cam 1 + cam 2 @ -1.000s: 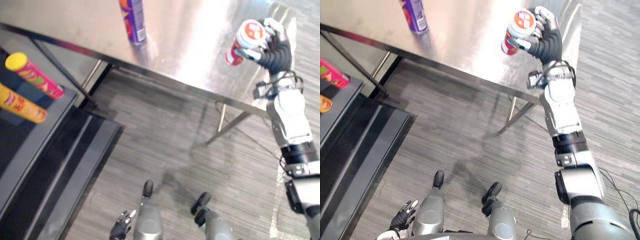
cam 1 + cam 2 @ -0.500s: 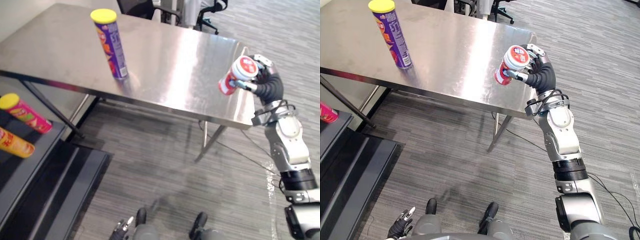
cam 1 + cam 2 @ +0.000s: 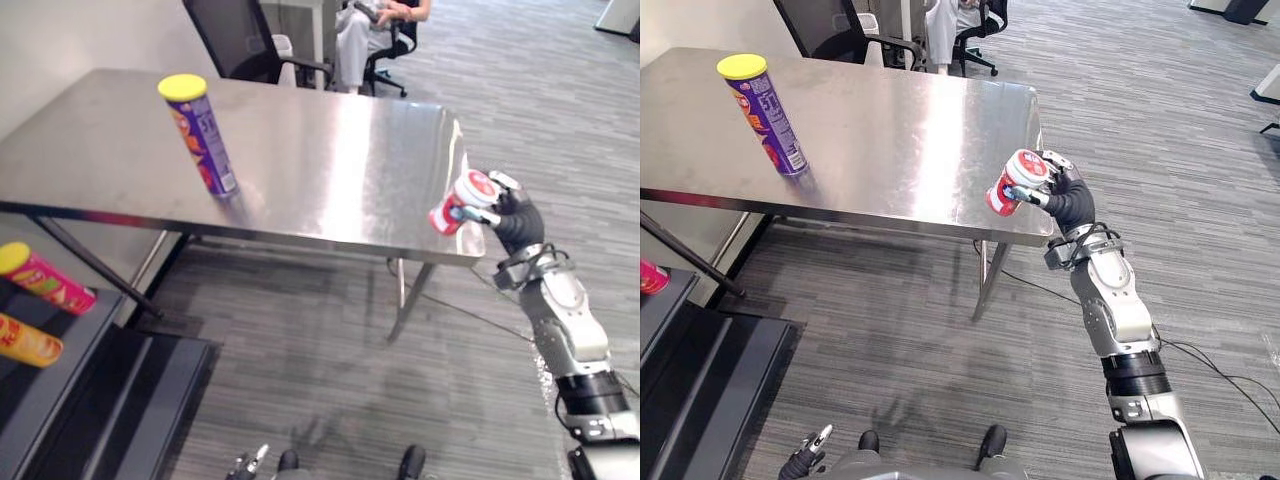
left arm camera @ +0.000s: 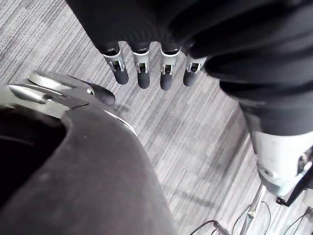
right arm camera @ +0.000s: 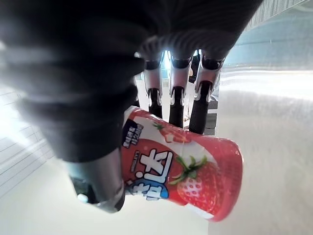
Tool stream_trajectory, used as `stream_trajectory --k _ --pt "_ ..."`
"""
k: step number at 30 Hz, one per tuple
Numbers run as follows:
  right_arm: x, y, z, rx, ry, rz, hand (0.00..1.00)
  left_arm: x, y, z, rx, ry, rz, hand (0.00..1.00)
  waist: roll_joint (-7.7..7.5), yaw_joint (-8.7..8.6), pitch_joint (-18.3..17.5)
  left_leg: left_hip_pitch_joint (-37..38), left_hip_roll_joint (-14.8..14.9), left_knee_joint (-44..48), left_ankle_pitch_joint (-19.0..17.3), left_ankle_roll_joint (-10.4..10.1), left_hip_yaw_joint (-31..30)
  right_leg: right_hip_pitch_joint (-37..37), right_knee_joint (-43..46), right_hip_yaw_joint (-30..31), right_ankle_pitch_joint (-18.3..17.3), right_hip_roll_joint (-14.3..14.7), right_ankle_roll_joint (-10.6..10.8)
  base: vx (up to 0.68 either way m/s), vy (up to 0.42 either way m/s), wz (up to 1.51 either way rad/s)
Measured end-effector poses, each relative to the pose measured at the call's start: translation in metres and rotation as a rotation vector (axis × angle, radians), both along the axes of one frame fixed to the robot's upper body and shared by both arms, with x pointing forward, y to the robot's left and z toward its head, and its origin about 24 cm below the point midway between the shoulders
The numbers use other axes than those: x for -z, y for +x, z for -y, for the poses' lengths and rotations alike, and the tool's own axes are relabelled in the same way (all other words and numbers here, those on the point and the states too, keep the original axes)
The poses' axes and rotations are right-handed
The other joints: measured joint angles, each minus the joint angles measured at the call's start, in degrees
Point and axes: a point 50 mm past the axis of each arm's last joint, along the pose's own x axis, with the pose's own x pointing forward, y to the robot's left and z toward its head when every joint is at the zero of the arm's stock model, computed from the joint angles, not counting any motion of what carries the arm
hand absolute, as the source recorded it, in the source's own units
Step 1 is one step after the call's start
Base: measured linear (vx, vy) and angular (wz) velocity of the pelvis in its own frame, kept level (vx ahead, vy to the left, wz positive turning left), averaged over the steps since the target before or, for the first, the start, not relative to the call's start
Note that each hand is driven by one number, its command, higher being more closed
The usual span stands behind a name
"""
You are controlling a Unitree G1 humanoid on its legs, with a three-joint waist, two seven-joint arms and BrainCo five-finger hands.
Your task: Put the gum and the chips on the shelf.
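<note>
My right hand (image 3: 1068, 198) has its fingers curled round the gum tub (image 3: 1013, 184), tilted over the corner of the worktop (image 3: 890, 130). I judge it light, stiff and smooth, so holding round its middle is safest. My left hand (image 4: 142, 73) hangs low, fingers relaxed.

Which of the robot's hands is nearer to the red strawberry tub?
Right. The right hand has its fingers curled round the red tub by the steel table's corner. The left hand hangs low over the floor, far from it.
</note>
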Motion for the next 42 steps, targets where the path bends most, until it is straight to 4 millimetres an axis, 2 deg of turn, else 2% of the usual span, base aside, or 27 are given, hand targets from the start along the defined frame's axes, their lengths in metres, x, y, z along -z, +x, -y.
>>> stream_trajectory --k 14,18,22,28,42 --pt "0.006 -0.001 -0.003 -0.005 0.029 -0.024 1.0 0.004 -0.008 0.001 -0.021 -0.007 -0.041 0.0 0.58 -0.43 -1.18 -0.63 0.01 1.62 -0.34 0.07 -1.6 1.37 0.12 -1.42 -0.05 -0.14 -0.02 -0.01 0.0 0.05" --pt "0.005 -0.001 -0.004 0.005 0.033 -0.022 1.0 0.005 -0.009 0.005 -0.09 -0.041 -0.034 0.0 1.74 0.5 -0.57 -2.55 0.3 4.72 -1.23 0.18 -3.47 0.84 2.34 -2.83 -0.94 -0.36 -0.56 -0.03 0.0 0.2" --pt "-0.001 0.003 -0.02 -0.057 0.013 -0.008 1.0 0.006 -0.01 0.01 -0.156 -0.081 -0.021 0.0 2.95 1.1 1.22 -4.63 0.98 7.81 -1.72 0.26 -4.87 0.05 4.47 -3.72 -1.68 -0.2 -1.07 -0.05 -0.013 0.12" --pt "-0.006 0.006 -0.03 -0.104 0.034 0.001 1.0 0.007 -0.012 0.011 -0.236 -0.108 -0.014 0.0 2.67 2.32 2.04 -4.91 2.21 7.81 -2.08 0.78 -5.07 0.11 4.24 -3.82 -2.34 1.04 -1.48 -0.07 -0.029 0.0" --pt "-0.004 0.007 -0.033 -0.147 0.037 -0.021 1.0 0.009 -0.018 0.011 -0.213 -0.102 -0.034 0.0 2.69 1.86 2.05 -3.14 1.85 6.73 -2.04 0.98 -3.17 0.1 3.91 -1.95 -1.78 0.77 -1.32 0.03 0.012 -0.06"
